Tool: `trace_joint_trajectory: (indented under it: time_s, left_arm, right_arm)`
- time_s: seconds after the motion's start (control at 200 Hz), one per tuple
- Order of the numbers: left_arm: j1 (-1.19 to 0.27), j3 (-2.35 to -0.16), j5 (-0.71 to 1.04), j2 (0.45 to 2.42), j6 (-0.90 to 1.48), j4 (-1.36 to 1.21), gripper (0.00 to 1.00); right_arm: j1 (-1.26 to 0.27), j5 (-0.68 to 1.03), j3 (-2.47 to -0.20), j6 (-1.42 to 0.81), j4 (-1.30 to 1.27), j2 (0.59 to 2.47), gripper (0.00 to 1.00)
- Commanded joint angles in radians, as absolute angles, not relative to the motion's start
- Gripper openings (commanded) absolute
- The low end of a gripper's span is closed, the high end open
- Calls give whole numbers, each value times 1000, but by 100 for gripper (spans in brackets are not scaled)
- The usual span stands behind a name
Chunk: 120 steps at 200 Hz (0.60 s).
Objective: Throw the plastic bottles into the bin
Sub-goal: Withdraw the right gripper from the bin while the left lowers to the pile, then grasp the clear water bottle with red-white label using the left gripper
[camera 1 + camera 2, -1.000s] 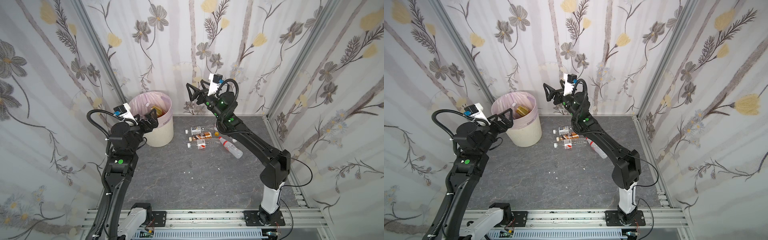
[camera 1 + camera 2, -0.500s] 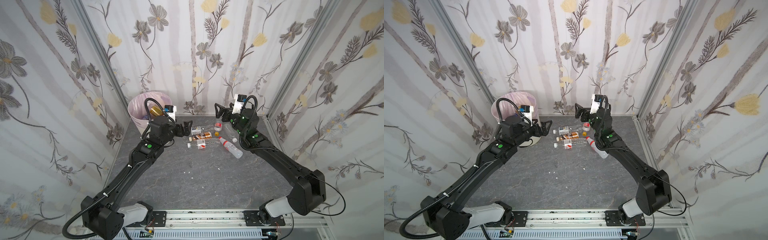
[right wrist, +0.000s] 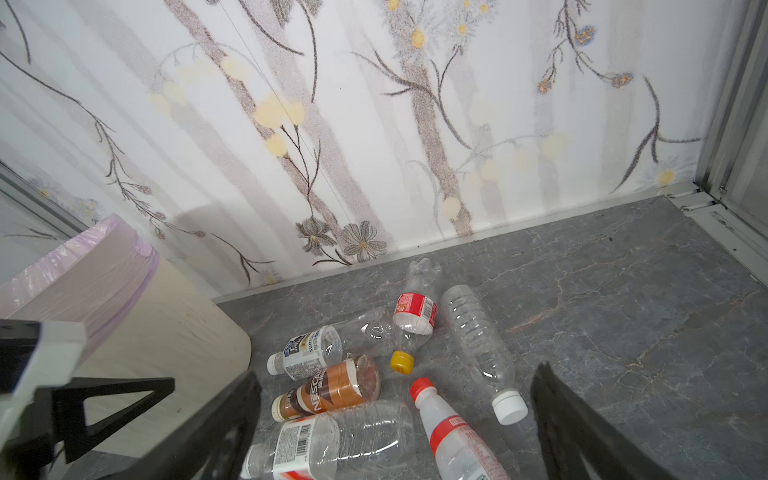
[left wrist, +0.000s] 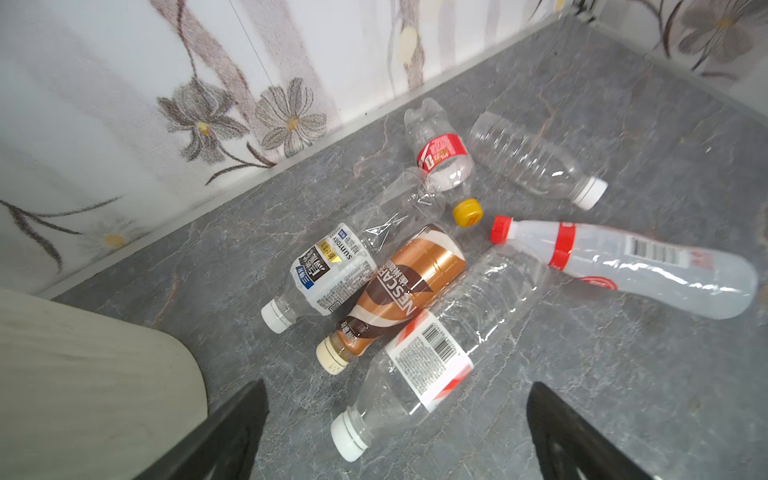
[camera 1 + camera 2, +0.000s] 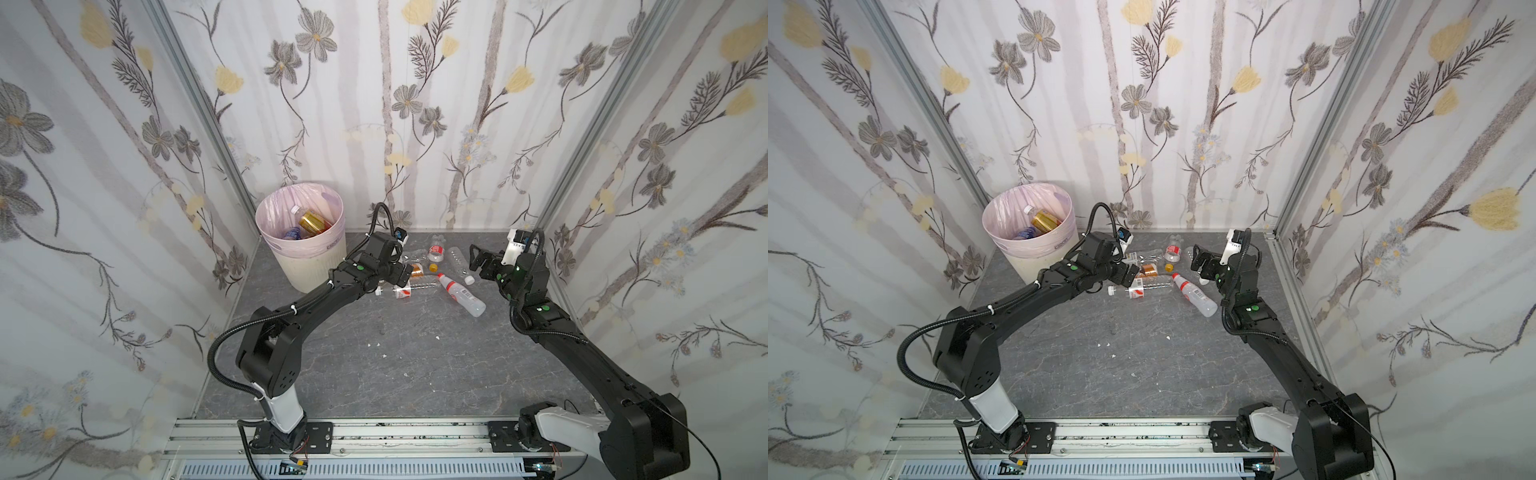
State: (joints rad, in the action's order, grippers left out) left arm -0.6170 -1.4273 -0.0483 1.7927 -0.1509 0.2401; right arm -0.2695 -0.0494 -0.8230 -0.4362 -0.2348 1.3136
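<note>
Stretched forward and low, the left gripper (image 4: 397, 385) and right gripper (image 3: 397, 372) hover by the plastic bottles (image 4: 409, 286), jaws spread wide, empty.

bin (image 5: 309, 266): cream, ribbed, upright in back-left corner; pink-lilac bag (image 5: 299, 199) folded over rim
in bin: gold-label bottle (image 5: 312, 222), blue-label bottle (image 5: 292, 233)
on surface (image 5: 415, 353): six bottles, all on their sides, clustered right of bin
touching row: clear Suntory bottle (image 4: 332, 270), brown Nescafe bottle (image 4: 399, 291), clear red-white-label bottle (image 4: 436, 357)
just beside: yellow-cap bottle (image 4: 440, 158), bare clear bottle (image 4: 528, 160), red-cap bottle (image 4: 623, 266)
</note>
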Motion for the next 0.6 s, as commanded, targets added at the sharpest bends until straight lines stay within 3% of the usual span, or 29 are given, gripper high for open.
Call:
trace_joint_trajectory:
  time_s: [0.0,0.235,0.595]
  left_arm:
    - [-639,-1465,-97,1874,-264,309,100]
    - [-701,-1533,-170,2016,-343,350,100]
    - [-707,-1616,-224,2127,-406,377,98]
  right_arm:
    - [-254,-2,-797,-459,-249,1295,100]
    - [-252,119,-788,-481,-191,1333,100]
    - [-250,143,-765,-498,-206,1341,100]
